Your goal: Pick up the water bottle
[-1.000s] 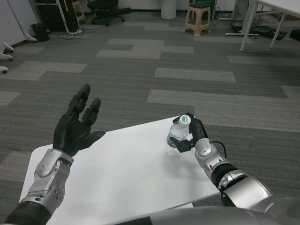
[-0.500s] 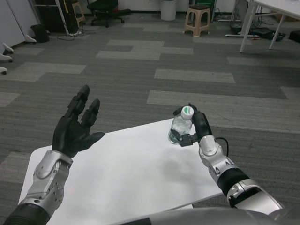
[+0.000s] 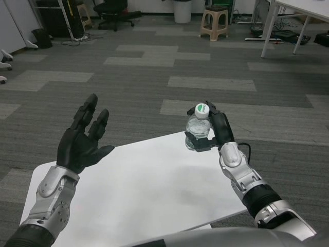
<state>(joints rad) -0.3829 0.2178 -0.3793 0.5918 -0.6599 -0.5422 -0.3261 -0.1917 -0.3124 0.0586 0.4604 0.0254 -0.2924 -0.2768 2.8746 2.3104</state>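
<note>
A small clear water bottle point(image 3: 197, 127) with a white and green cap is held upright in my right hand point(image 3: 215, 131), which grips its body from the right side. The bottle hangs over the far right edge of the white table point(image 3: 149, 190), its base off the surface. My left hand point(image 3: 82, 139) is raised over the table's left side with its fingers spread and nothing in it.
Beyond the table lies grey patterned carpet. A beige plastic stool point(image 3: 215, 21), a black office chair point(image 3: 112, 10) and the legs of another white table point(image 3: 280, 20) stand far back in the room.
My right hand has lifted the bottle from the table's far right edge and carried it up and slightly away. The left hand has stayed where it was.
</note>
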